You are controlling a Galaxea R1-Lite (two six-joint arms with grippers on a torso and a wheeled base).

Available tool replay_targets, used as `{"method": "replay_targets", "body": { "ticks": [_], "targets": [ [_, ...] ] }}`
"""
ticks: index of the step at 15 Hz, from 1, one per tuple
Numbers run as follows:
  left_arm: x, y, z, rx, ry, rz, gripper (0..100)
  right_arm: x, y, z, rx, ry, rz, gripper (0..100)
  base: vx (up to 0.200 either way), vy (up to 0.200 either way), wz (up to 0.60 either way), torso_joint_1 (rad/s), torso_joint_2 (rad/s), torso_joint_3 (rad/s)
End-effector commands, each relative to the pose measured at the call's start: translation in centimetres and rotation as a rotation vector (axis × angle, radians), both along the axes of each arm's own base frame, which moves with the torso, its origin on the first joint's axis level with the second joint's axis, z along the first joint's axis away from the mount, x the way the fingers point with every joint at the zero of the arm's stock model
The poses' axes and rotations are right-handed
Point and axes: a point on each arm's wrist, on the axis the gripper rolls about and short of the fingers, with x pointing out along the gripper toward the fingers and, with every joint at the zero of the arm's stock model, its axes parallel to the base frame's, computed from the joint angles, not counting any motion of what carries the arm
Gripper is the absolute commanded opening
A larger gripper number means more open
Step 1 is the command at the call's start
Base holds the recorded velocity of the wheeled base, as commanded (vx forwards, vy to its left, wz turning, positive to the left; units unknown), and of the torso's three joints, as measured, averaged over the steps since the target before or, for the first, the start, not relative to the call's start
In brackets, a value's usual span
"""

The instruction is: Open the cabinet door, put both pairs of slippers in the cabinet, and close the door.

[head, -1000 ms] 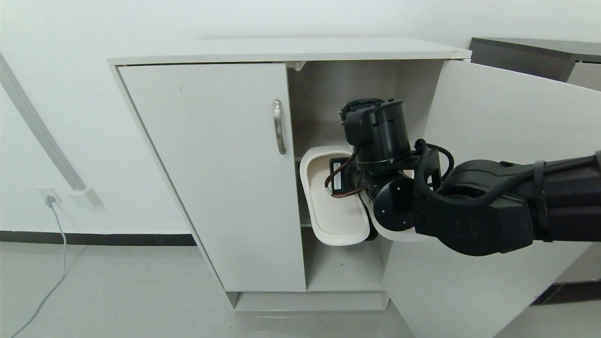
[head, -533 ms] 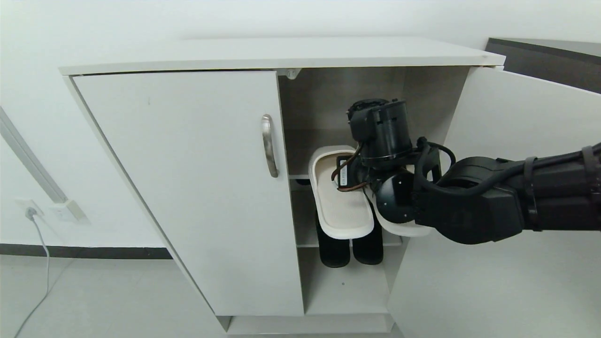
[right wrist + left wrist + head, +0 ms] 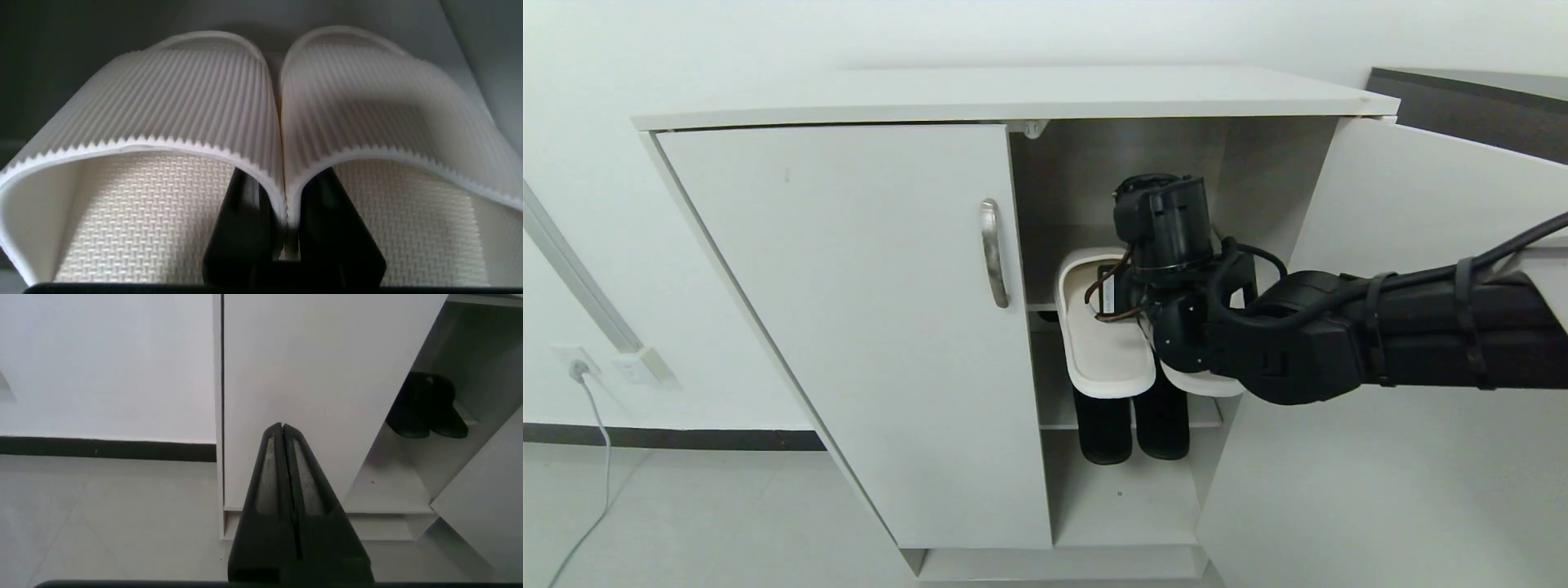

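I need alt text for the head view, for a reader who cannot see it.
The right gripper holds white slippers in the open half of a white cabinet, above black slippers on a lower shelf. The left door is shut; the right door is swung open.

Right arm (image 3: 1380, 343) extended in from the right, right gripper (image 3: 283, 214) clamped on the white slippers (image 3: 188, 98) — left gripper (image 3: 282, 433) closed tight, holding nothing.

Matte black right arm (image 3: 1339, 351) of chunky rounded housings, cylindrical drum (image 3: 1168, 216) at the wrist — black cables (image 3: 1421, 273) strapped along it, a brown wire loop (image 3: 1112, 317) by a white label (image 3: 1105, 299). Left gripper (image 3: 283, 429) black, grey-padded.
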Motion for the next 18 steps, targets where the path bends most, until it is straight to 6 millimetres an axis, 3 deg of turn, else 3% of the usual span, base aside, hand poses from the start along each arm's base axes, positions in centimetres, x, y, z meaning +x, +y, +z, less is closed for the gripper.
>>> {"method": "replay_targets", "body": {
  "ticks": [1,11,18],
  "targets": [
    [0.0,0.0,0.0,-0.001,0.001,0.002,0,1.6,0.1,-0.5,-0.009,-0.004,-0.019,0,0.0,0.0,0.0,0.0,0.0,0.0],
    [0.0,0.0,0.0,-0.002,0.001,0.003,0,3.6,-1.0,1.9,0.002,0.011,0.01,0,0.0,0.0,0.0,0.0,0.0,0.0],
    [0.0,0.0,0.0,-0.002,0.001,0.003,0,5.5,-0.8,1.9,0.017,-0.006,-0.013,0,0.0,0.0,0.0,0.0,0.0,0.0]
  ]
}}
